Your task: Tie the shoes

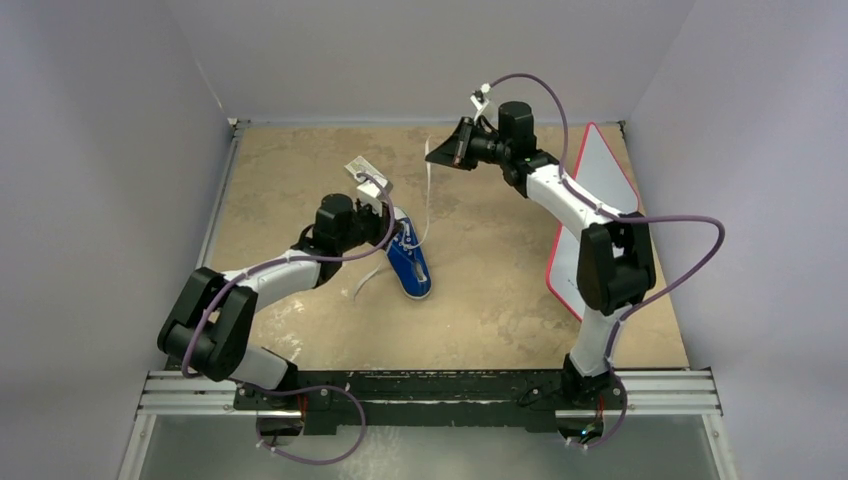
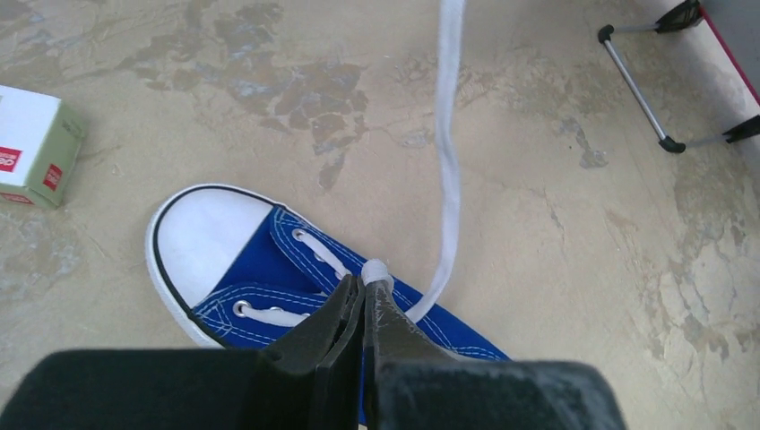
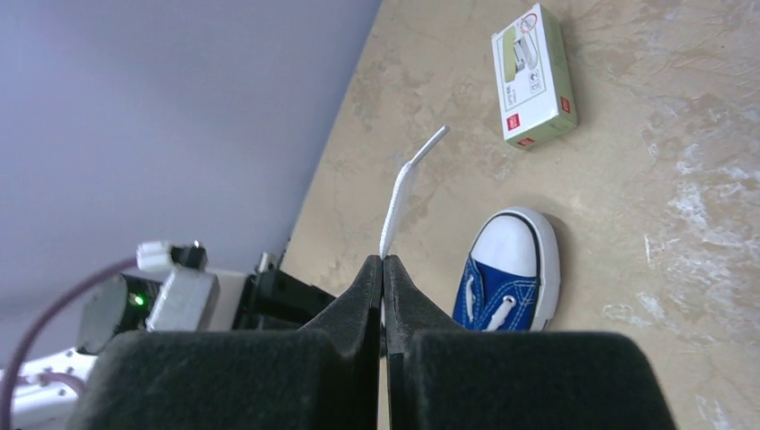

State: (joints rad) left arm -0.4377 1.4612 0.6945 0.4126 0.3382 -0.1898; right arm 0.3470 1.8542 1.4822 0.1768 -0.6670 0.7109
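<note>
The blue sneaker (image 1: 411, 264) with its white toe cap lies mid-table, toe toward the far side. My left gripper (image 1: 397, 228) sits over its lacing, shut on a white lace (image 2: 376, 269) just above the eyelets (image 2: 366, 282). From there the lace (image 2: 448, 152) runs in a slack curve across the table up to my right gripper (image 1: 437, 155), raised at the far side. That gripper (image 3: 383, 262) is shut on the lace, and the lace's tip (image 3: 408, 179) sticks out past its fingers. The sneaker (image 3: 509, 269) lies below my left gripper. A second lace end (image 1: 362, 284) trails left of the shoe.
A small white box with red marks (image 1: 360, 167) lies behind the left gripper, seen as the box (image 2: 34, 145) and the box (image 3: 532, 77) in the wrist views. A white board with a red edge (image 1: 600, 190) leans at the right, on a metal stand (image 2: 638, 90).
</note>
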